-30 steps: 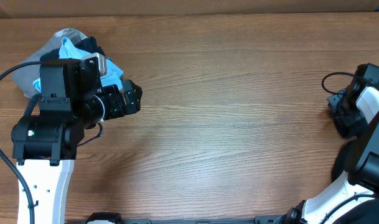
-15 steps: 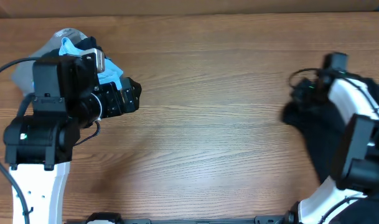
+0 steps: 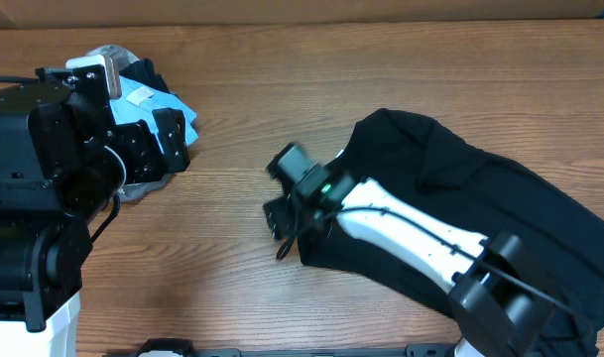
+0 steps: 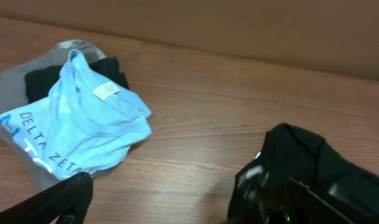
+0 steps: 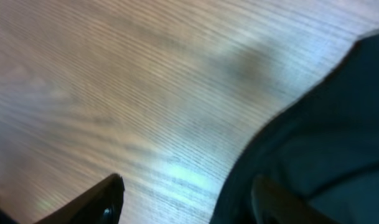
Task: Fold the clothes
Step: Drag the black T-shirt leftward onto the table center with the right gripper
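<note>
A large black garment (image 3: 480, 188) lies spread and rumpled over the right half of the table; it also shows in the left wrist view (image 4: 301, 152) and the right wrist view (image 5: 320, 137). My right gripper (image 3: 282, 218) is at its left edge near the table's middle. It is open (image 5: 195, 199), one finger over bare wood and the other over the black cloth. At the far left is a pile with a light blue shirt (image 3: 153, 99) (image 4: 83, 124) on top. My left gripper (image 3: 175, 142) is high above the table near that pile, open and holding nothing (image 4: 195, 211).
Under the blue shirt lie a grey piece (image 4: 15, 81) and a small black piece (image 4: 46, 78). A brown cardboard wall (image 4: 239, 31) runs along the table's far edge. Bare wood (image 3: 242, 119) separates the pile from the black garment.
My right arm swept from the far right to the table's middle, bringing the black garment across, and its jaws went from shut to open. The left arm shifted slightly left.
</note>
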